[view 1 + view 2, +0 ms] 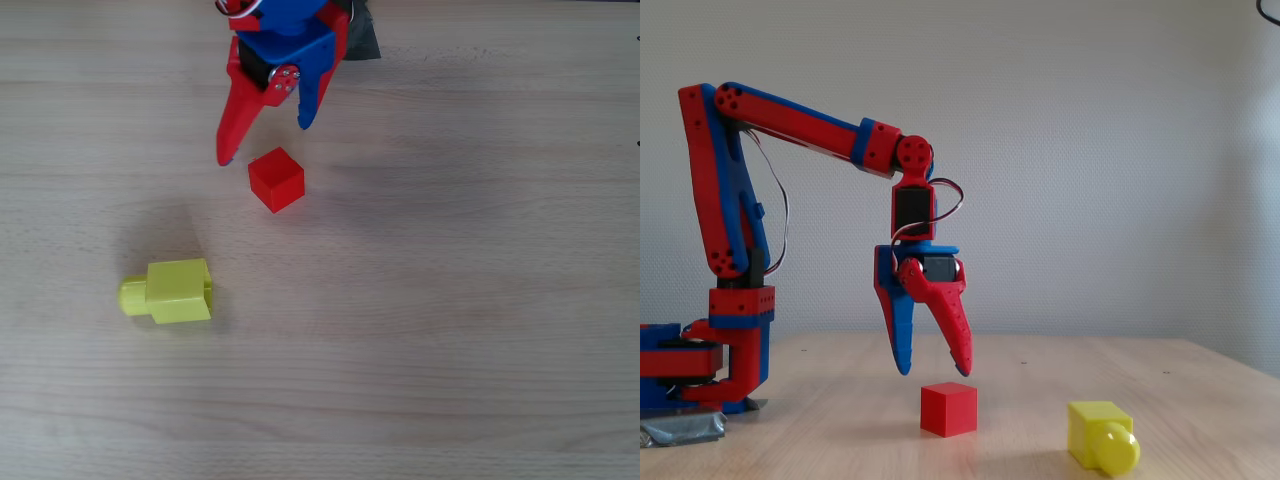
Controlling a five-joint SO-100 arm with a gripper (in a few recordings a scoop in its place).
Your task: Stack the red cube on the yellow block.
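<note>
1. The red-and-blue two-finger claw (pixel 935 372) hangs point-down above the table, its fingers spread in a wide V and pinching nothing. In the fixed view the tips sit clear above the small matte bright-red cube (pixel 948 408), with visible air between them and its top face. In the overhead view the claw (pixel 263 144) sits just beyond the cube's far edge, the red finger (pixel 234 122) to the left and the blue finger (pixel 313 95) to the right.
2. The spread posture appears deliberate: the gap looks wider than the cube, which suits a descent to straddle it. The cube (pixel 276 179) lies turned at an angle to the table edges in the overhead view, so the fingers may meet corners rather than flat faces unless the wrist turns.
3. The red cube rests flat on the pale wood-grain table (pixel 480 300), untouched, near the centre.
4. The bright-yellow plastic block with a round stub at one end (pixel 172 292) lies on its side, nearer and to the left of the cube in the overhead view, well apart from it. Its broad upper face is bare and looks fit to receive the cube.
5. Judgement: the grasp is not yet made; stacking remains wholly undone.
</note>
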